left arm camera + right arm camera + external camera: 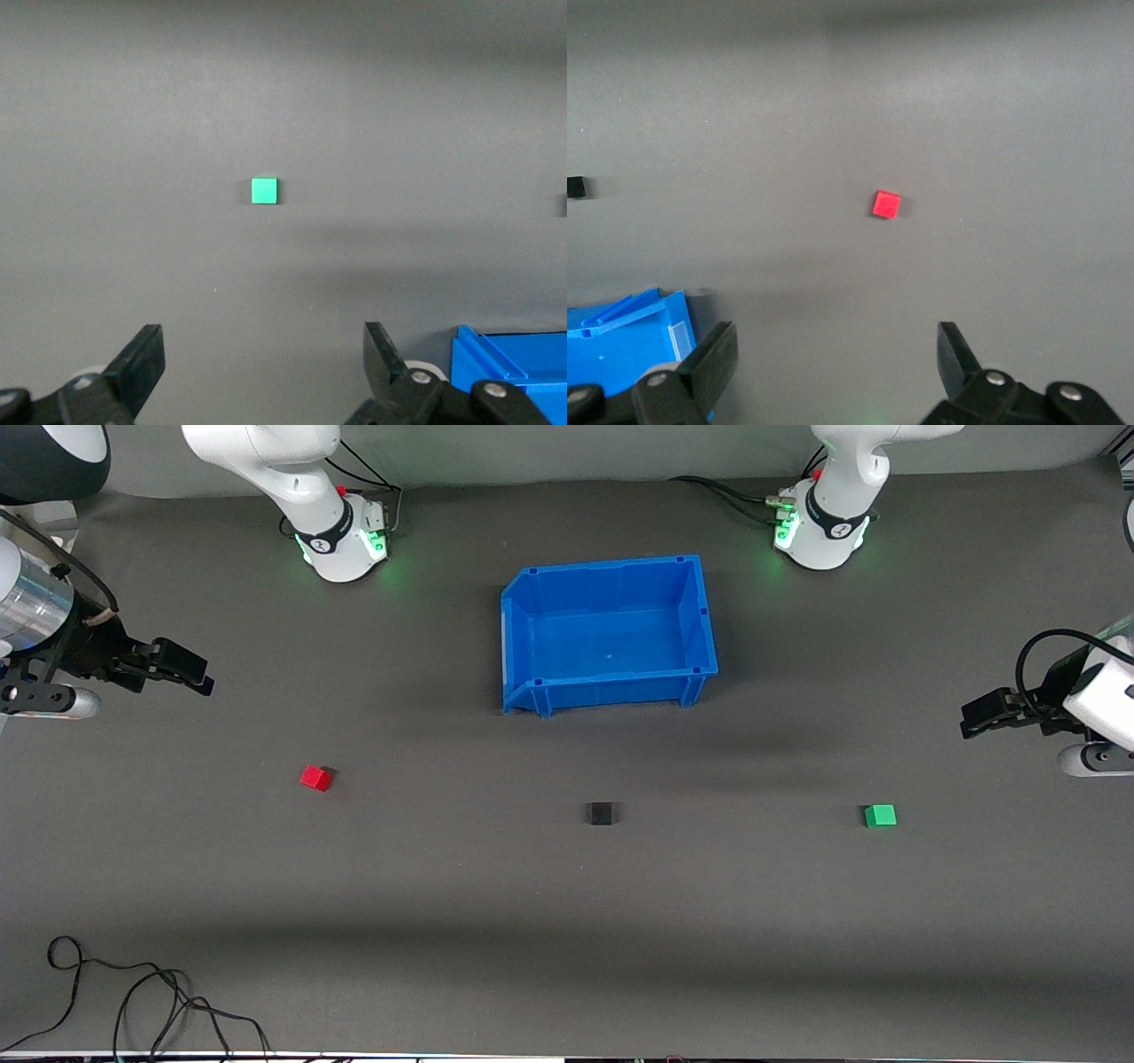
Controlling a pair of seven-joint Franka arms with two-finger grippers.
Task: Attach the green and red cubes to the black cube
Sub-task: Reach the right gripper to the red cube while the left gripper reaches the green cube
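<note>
The black cube (601,813) sits on the grey mat, nearer the front camera than the blue bin. A red cube (315,778) (887,204) lies toward the right arm's end, a green cube (881,816) (264,190) toward the left arm's end. All three stand apart from each other. My left gripper (974,720) (264,359) hangs open and empty high over the mat's edge at the left arm's end. My right gripper (190,673) (837,359) hangs open and empty over the mat at the right arm's end. The black cube (575,187) shows at the edge of the right wrist view.
An empty blue bin (609,636) (509,363) (625,341) stands mid-table, toward the robots' bases. Loose black cables (133,1001) lie at the table's front edge near the right arm's end.
</note>
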